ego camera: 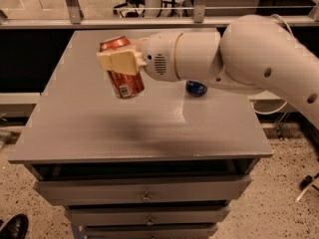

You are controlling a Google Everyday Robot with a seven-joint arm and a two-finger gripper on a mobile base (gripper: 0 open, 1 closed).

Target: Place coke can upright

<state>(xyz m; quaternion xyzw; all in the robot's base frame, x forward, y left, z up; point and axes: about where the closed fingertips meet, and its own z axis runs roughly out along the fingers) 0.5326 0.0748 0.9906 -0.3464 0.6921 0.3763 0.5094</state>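
Gripper (119, 62) at upper left of view, on the end of the white arm (239, 54) reaching in from the right. Cream fingers (117, 61) clamped across 1 coke can (124, 81), grip at mid-body. Can tilted, top end above the fingers, base below and leaning right. It hangs clear of the grey table (149, 128), with its shadow on the surface beneath the hand. 1 blue can (196, 88) to the hand's right, partly hidden under the arm. Drawers (144, 188) below.
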